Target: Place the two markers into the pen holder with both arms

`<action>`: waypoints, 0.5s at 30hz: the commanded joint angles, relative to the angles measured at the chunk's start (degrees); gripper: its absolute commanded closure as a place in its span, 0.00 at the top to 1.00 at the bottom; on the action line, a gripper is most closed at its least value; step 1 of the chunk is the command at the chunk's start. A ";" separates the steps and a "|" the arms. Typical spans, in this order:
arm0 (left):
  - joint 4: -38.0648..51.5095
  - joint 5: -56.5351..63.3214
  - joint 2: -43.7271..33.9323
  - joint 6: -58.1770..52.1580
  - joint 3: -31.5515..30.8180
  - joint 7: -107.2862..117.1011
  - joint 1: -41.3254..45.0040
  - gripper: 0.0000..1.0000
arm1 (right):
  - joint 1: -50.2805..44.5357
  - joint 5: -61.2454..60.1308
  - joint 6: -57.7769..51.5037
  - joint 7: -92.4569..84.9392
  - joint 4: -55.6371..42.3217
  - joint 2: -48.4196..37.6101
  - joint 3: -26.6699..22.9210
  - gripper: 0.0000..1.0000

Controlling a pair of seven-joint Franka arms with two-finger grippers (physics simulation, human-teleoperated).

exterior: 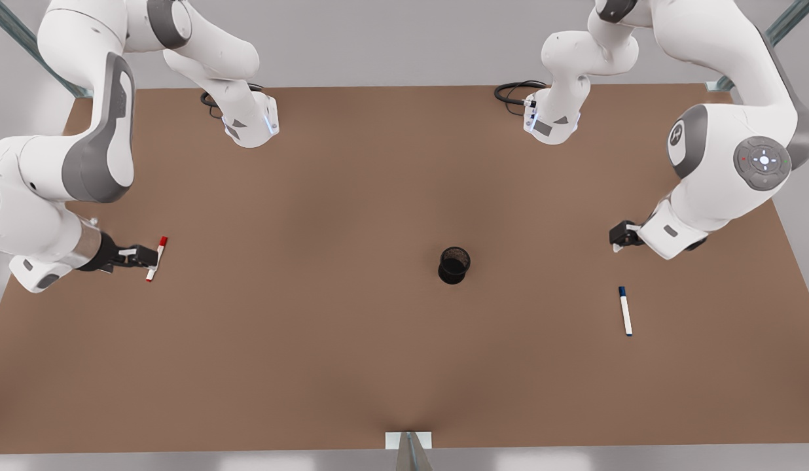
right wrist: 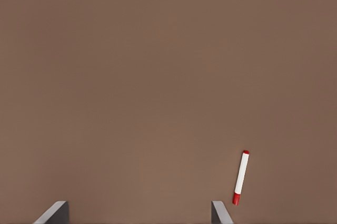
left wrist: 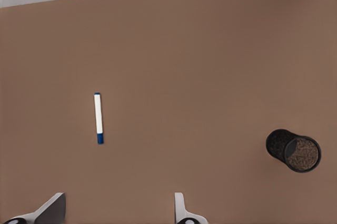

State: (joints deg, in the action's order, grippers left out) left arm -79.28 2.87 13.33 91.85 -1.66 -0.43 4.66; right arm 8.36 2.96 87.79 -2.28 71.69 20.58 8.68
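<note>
The red-capped marker [exterior: 156, 259] [right wrist: 240, 177] lies flat on the brown table [exterior: 313, 340] at the front view's left. My right gripper [exterior: 144, 256] [right wrist: 137, 216] hovers open over the table, and the marker lies just outside one finger [right wrist: 219, 214]. The blue-capped marker [exterior: 625, 311] [left wrist: 98, 118] lies flat at the front view's right. My left gripper [exterior: 619, 239] [left wrist: 118, 214] hangs open above the table, a short way behind that marker. The black mesh pen holder [exterior: 454, 265] [left wrist: 293, 150] stands upright near the table's middle, with nothing in it.
Both arm bases [exterior: 251, 121] [exterior: 552, 121] stand at the table's back edge with black cables beside them. A small bracket [exterior: 408, 439] sits at the middle of the front edge. Bare table lies between each marker and the holder.
</note>
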 commanded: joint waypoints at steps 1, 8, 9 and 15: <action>0.00 0.03 0.46 3.34 -0.01 -1.50 -0.01 1.00 | -0.01 0.12 3.62 -1.06 0.03 0.51 0.02 1.00; -4.30 -2.69 20.06 32.42 0.34 -1.50 -6.24 1.00 | 4.03 1.43 16.00 -1.06 13.64 0.16 0.11 1.00; -4.30 -2.78 21.38 33.83 0.26 -1.76 -7.64 1.00 | 5.08 1.61 19.60 -1.06 16.89 0.25 0.11 1.00; -15.11 -2.61 22.88 46.84 0.25 -5.54 -11.61 1.00 | 11.06 2.49 30.34 -0.35 31.76 0.33 0.11 1.00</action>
State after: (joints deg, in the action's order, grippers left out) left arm -93.54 0.26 36.23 127.33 -1.41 -2.07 -6.58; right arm 18.84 4.95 109.40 -2.70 102.46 20.95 8.78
